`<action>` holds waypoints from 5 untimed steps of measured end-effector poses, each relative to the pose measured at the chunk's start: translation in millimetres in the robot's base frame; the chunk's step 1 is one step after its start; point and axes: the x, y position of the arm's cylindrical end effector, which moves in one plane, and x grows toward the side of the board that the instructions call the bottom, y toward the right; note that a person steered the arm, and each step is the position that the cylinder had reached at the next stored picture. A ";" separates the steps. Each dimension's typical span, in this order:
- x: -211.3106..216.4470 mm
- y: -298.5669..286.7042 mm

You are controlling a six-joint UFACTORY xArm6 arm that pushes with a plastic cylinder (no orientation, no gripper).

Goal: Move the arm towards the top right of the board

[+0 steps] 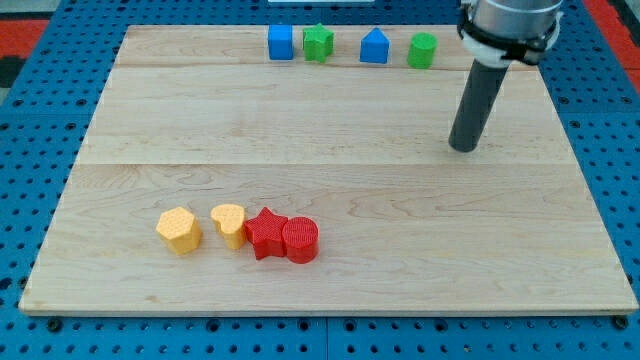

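Note:
My tip [463,148] rests on the wooden board [330,130] in its right half, below and a little right of the green cylinder [422,50], touching no block. Along the board's top edge sit a blue cube [280,42], a green star [318,43], a blue house-shaped block [374,47] and the green cylinder. Near the bottom left lie a yellow hexagon-like block [179,230], a yellow heart [229,223], a red star [265,233] and a red cylinder [300,240], the last three touching in a row.
The arm's grey body [508,25] hangs over the board's top right corner. A blue pegboard surface [30,150] surrounds the board.

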 end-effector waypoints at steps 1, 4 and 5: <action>-34.0 21.8; -104.6 68.6; -109.0 64.5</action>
